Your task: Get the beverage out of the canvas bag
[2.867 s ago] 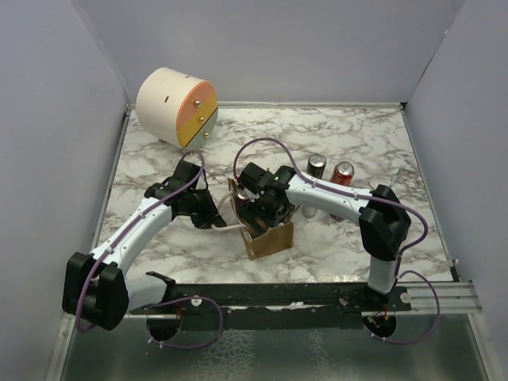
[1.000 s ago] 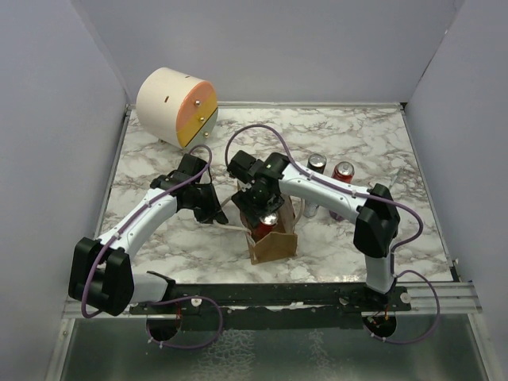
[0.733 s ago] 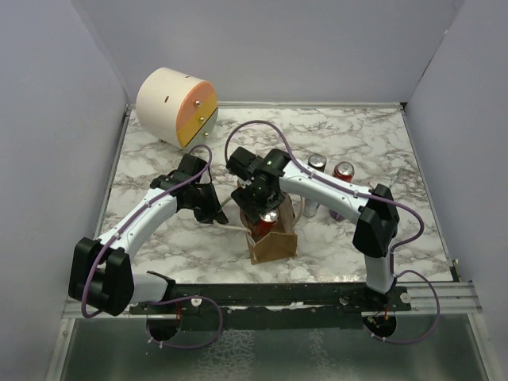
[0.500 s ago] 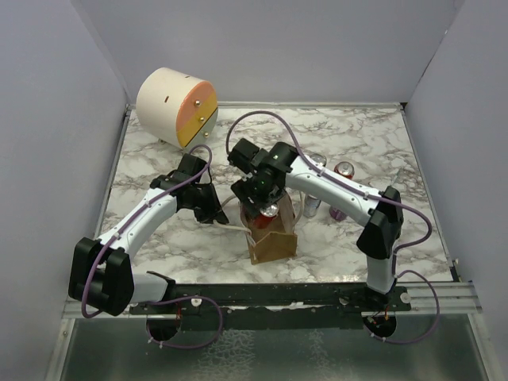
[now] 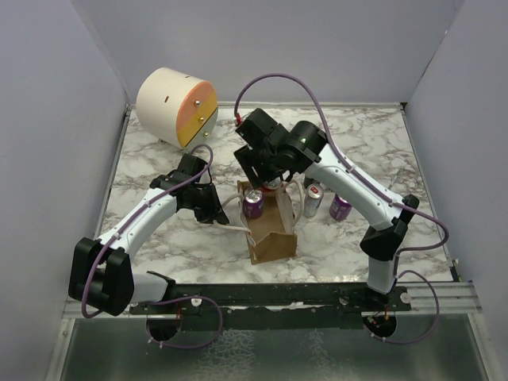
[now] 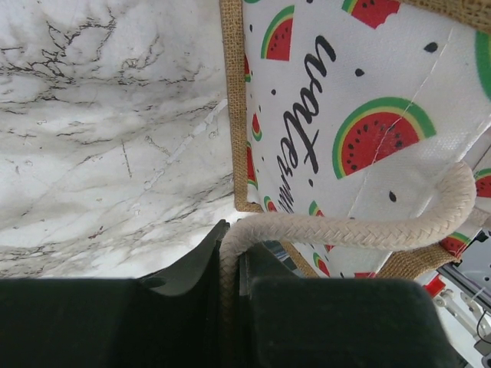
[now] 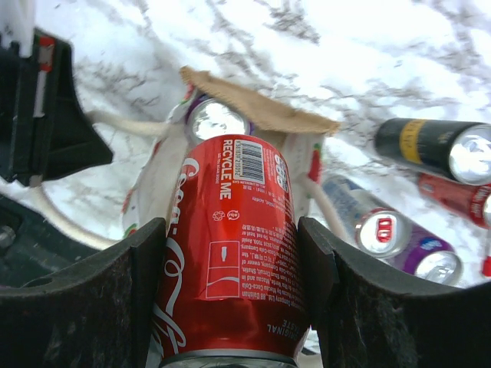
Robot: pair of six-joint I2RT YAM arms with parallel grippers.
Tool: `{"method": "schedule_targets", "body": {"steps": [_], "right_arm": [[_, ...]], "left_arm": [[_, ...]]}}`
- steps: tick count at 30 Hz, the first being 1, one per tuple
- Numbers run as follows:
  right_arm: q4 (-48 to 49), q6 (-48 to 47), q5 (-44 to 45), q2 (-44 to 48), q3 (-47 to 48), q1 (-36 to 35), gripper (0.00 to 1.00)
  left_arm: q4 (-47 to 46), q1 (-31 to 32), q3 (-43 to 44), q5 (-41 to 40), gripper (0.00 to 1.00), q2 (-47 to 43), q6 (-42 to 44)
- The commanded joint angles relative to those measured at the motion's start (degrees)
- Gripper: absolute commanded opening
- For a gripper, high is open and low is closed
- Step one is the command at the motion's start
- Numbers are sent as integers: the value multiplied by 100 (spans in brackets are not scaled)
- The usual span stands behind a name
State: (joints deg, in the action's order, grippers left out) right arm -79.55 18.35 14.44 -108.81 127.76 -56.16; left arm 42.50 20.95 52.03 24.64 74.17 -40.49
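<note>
The tan canvas bag (image 5: pixel 272 238) stands open at the table's middle, with its watermelon-print side (image 6: pixel 360 115) in the left wrist view. My left gripper (image 5: pixel 211 208) is shut on its white rope handle (image 6: pixel 345 230) at the bag's left. My right gripper (image 5: pixel 268 179) is shut on a red cola can (image 7: pixel 230 253) and holds it upright above the bag's far edge, clear of the opening. A purple can (image 5: pixel 253 203) still stands inside the bag; it also shows in the right wrist view (image 7: pixel 215 119).
Several cans stand or lie right of the bag: a silver-blue one (image 5: pixel 313 200), a purple one (image 5: pixel 340 208), and a black one (image 7: pixel 430 149) partly under my right arm. A cream-and-orange drum (image 5: pixel 176 107) sits at the back left.
My right gripper has risen out of the bag with the red can and moved toward the back. The purple can inside the bag is now uncovered. The left gripper has kept hold of the handle.
</note>
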Motion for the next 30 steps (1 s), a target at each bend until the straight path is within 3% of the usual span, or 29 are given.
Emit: {"method": "schedule_targets", "body": {"steps": [1,6,11,17,26,30], "right_arm": [[247,-36,1501,446,290,-34,2],[684,-106,2613,810,-24,152,2],[662,21,2732,1143,-349,740,2],[189,485,2320,1722,-1076,1290,2],[-105,1689,1245,3299,-3372,1318,2],[-113,1767,630,3706,-4137,1318,2]], "left_arm": [[-121,-35,-26,135,0,-132,83],[-68,-30,-46,190,0,-211,91],[47,-35,67,102,0,-203,208],[61,-16,89,108,0,-231,231],[-115,56,-261,272,0,-415,62],[-160,99,-377,307,0,-451,27]]}}
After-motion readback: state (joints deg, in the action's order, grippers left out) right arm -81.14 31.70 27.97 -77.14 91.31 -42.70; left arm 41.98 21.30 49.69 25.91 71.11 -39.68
